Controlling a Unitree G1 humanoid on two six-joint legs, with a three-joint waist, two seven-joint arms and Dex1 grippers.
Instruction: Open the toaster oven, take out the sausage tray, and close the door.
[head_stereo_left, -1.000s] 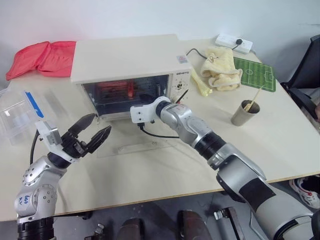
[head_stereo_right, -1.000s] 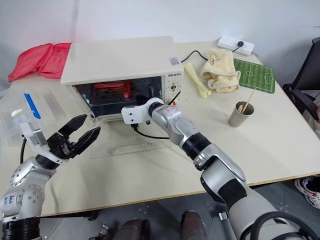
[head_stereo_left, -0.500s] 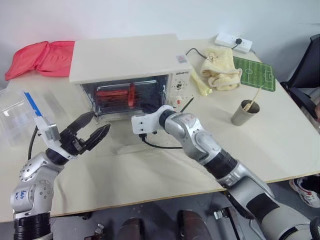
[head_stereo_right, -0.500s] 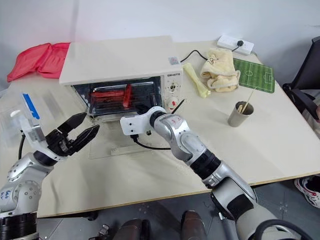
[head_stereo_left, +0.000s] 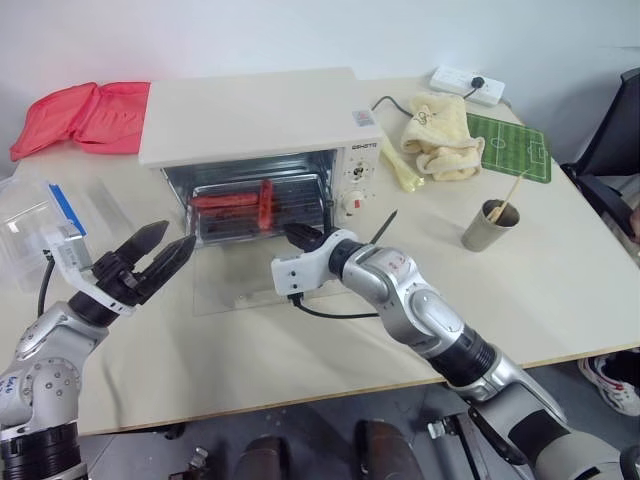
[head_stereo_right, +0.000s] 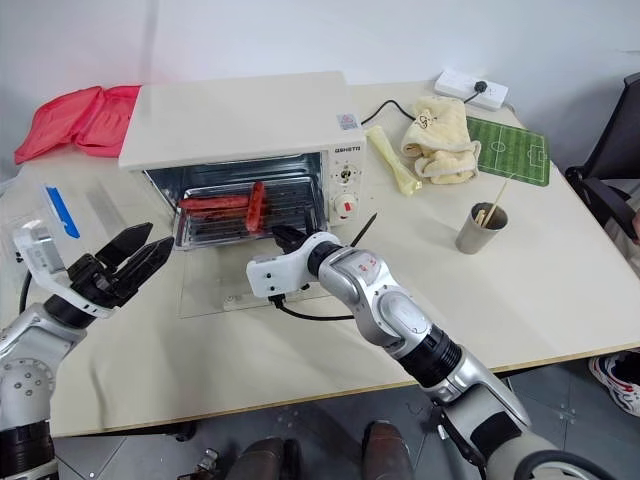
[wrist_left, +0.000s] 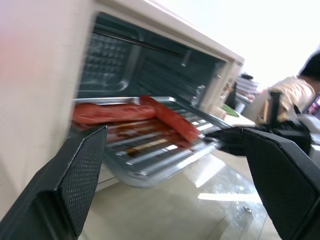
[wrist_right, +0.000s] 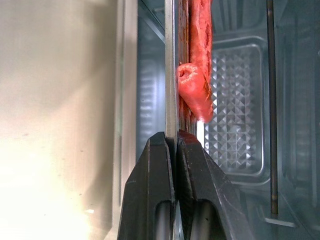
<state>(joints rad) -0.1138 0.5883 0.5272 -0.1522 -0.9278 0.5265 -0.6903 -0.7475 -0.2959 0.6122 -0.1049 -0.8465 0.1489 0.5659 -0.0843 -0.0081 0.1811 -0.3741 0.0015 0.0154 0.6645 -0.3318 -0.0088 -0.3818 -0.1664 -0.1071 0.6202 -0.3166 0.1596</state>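
The cream-white toaster oven (head_stereo_left: 250, 115) stands at the middle back of the table. Its glass door (head_stereo_left: 225, 290) lies folded down flat in front of it. The silver sausage tray (head_stereo_left: 255, 215) sticks part way out of the oven mouth, with two red sausages (wrist_left: 115, 112) on it. My right gripper (head_stereo_left: 300, 238) is shut on the tray's front rim (wrist_right: 170, 75) near its right corner. To the left of the open door, my left gripper (head_stereo_left: 172, 240) is open and holds nothing, its fingers (wrist_left: 75, 175) aimed at the tray's left end.
A clear plastic box (head_stereo_left: 40, 220) with a blue clip sits at the left edge, and a red cloth (head_stereo_left: 85, 115) lies behind it. Right of the oven are a yellow towel (head_stereo_left: 440, 135), a green mat (head_stereo_left: 510, 147), a cup (head_stereo_left: 490, 225) with sticks and a power strip (head_stereo_left: 468, 85).
My right gripper has drawn back toward me, pulling the tray with the sausages part way out of the oven. My left gripper has shifted a little to the left, still open.
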